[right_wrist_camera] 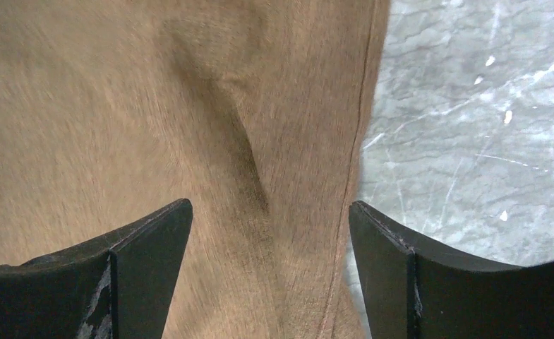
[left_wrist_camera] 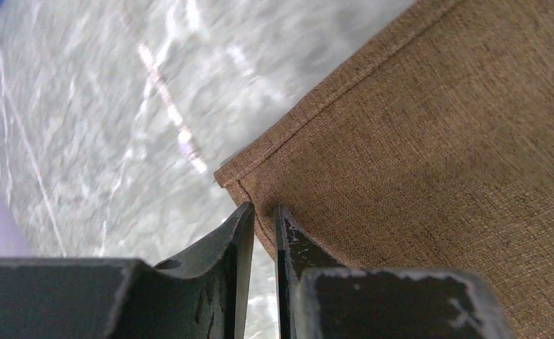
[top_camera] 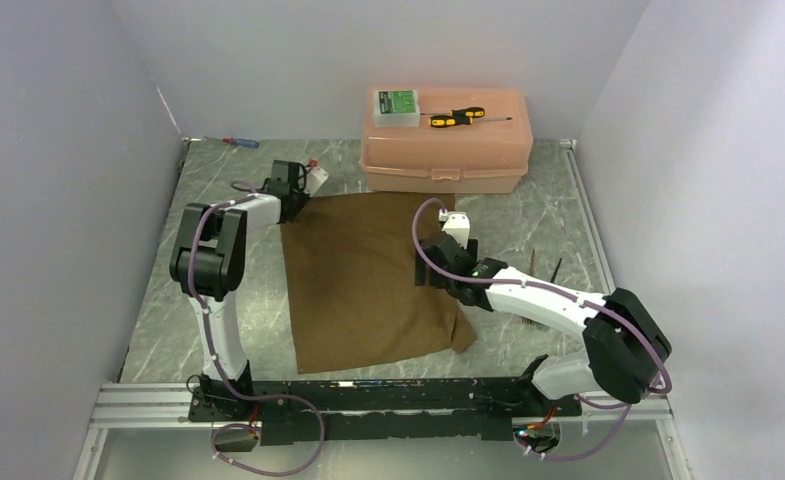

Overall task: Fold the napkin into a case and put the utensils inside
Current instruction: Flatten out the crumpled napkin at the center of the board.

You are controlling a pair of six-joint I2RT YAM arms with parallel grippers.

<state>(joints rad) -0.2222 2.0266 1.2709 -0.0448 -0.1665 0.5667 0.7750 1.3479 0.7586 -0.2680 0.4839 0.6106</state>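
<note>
Pale grey walls closed in a marbled grey table [top_camera: 158, 320], with the two arms bolted to a rail at its near edge. The napkin [top_camera: 368, 280] lay spread open and mostly flat in the middle of the table, not yet folded into a case, its near right corner turned over on itself.

The left gripper [top_camera: 296, 203] sat at the napkin's far left corner. In the left wrist view its jaws stood almost together, with the hemmed edge of the cloth [left_wrist_camera: 436, 141] running into the narrow slit between them just below the corner.

The right gripper [top_camera: 436, 262] hung over the napkin's right side. Its fingers [right_wrist_camera: 147, 261] were wide apart above the cloth, with a soft crease between them and the right hem just inside the right finger.

The utensils [top_camera: 556, 268] showed only as thin dark sticks on the bare table right of the napkin, apart from it.

A pink box [top_camera: 445, 160] stood at the far edge, touching the napkin's far hem. On its lid lay two yellow-and-black screwdrivers [top_camera: 458, 118] and a small green-labelled case [top_camera: 396, 105]. A blue-and-red screwdriver [top_camera: 240, 142] lay at the far left.
</note>
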